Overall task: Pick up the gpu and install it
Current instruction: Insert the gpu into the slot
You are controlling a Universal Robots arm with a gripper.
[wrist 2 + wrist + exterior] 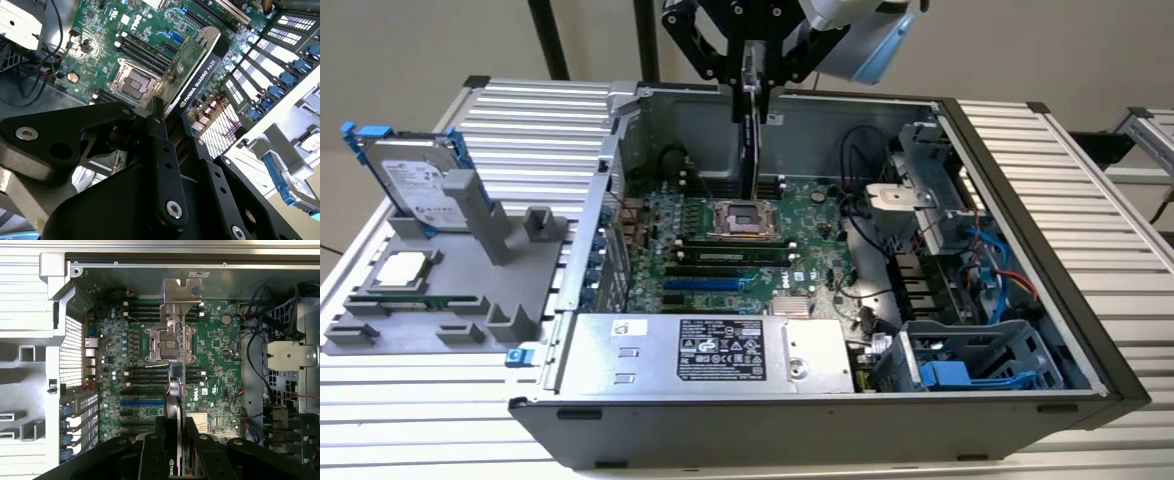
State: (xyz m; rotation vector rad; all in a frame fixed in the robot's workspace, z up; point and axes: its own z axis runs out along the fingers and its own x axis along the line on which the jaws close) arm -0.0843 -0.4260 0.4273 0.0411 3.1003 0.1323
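Exterior view's left: silver hard drive (420, 180) stands upright in a gray holder (467, 300) on the slatted table (1067, 170). Center: open computer case (787, 420), motherboard (720, 262) flat inside, power supply (720, 350) at the near wall. Gripper (750, 78) is clamped on the gpu (751, 150), card hanging edge-down over the CPU socket (740, 220), toward the far wall. Both wrist views show the gpu (192, 60) (181, 292) pinched between the black fingers (162, 145). Right: drive cage (961, 360).

gpu (200, 75): matt black plastic shroud, green circuit board, bare silver metal bracket.
gripper (751, 75): smooth matt black links.
case (761, 440): dull grey sheet metal.
table (1067, 200): ribbed satin silver metal.
hard drive (416, 180): bright metal, blue plastic clips.
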